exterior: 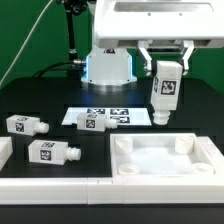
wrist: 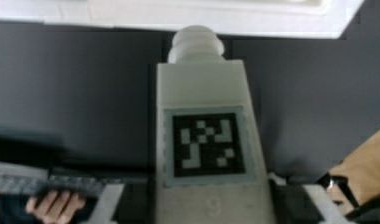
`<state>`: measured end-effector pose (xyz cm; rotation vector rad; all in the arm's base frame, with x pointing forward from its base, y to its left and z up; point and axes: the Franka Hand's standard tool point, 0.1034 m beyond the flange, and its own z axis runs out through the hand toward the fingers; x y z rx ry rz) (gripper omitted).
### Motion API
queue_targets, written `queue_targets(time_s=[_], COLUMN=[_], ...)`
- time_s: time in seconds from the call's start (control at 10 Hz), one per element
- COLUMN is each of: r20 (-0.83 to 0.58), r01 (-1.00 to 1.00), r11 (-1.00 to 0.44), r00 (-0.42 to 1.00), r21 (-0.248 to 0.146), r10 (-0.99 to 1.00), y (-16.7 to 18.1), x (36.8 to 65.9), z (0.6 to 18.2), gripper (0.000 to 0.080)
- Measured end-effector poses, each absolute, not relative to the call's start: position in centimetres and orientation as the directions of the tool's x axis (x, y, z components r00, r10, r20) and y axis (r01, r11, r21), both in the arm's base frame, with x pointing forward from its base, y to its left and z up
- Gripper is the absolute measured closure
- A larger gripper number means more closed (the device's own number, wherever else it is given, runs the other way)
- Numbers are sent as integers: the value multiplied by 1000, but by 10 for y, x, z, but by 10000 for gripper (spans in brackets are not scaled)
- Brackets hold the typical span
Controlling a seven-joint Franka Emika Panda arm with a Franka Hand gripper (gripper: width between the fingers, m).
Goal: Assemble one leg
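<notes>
My gripper (exterior: 166, 68) is shut on a leg (exterior: 165, 92), a white peg with a black-and-white tag, and holds it upright in the air with its round stub end down. The stub hangs just above the far edge of the large white tray-like part (exterior: 160, 170). In the wrist view the leg (wrist: 205, 120) fills the middle, gripped at its blocky end between my fingers (wrist: 116, 195). Its stub (wrist: 197, 42) points toward the tray part (wrist: 169, 10). Three more legs lie on the table: one (exterior: 25, 125), one (exterior: 55, 153) and one (exterior: 92, 122).
The marker board (exterior: 122, 116) lies on the black table behind the tray-like part, with one leg on its end at the exterior view's left. The robot base (exterior: 108, 65) stands at the back. A white block (exterior: 5, 152) sits at the exterior view's left edge.
</notes>
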<state>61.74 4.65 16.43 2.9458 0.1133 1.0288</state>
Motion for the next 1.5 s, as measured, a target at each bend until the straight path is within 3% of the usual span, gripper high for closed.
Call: queue_targets(time_s=[0.3,0.6,0.8,1.1,1.5], r20=[619,604,599,585,586], r01=[64,66,77,78,79], r11=[-997,-998,-997,-997,-997], r00=[782,795,799,809,808], r21=[42,3,-2,6,8], r10=[76,54,61,66,68], y=[47,93,111,110,111], x=[618,623,625,620,626], z=[164,136,125,108,101], gripper=[514,514,514,514,514])
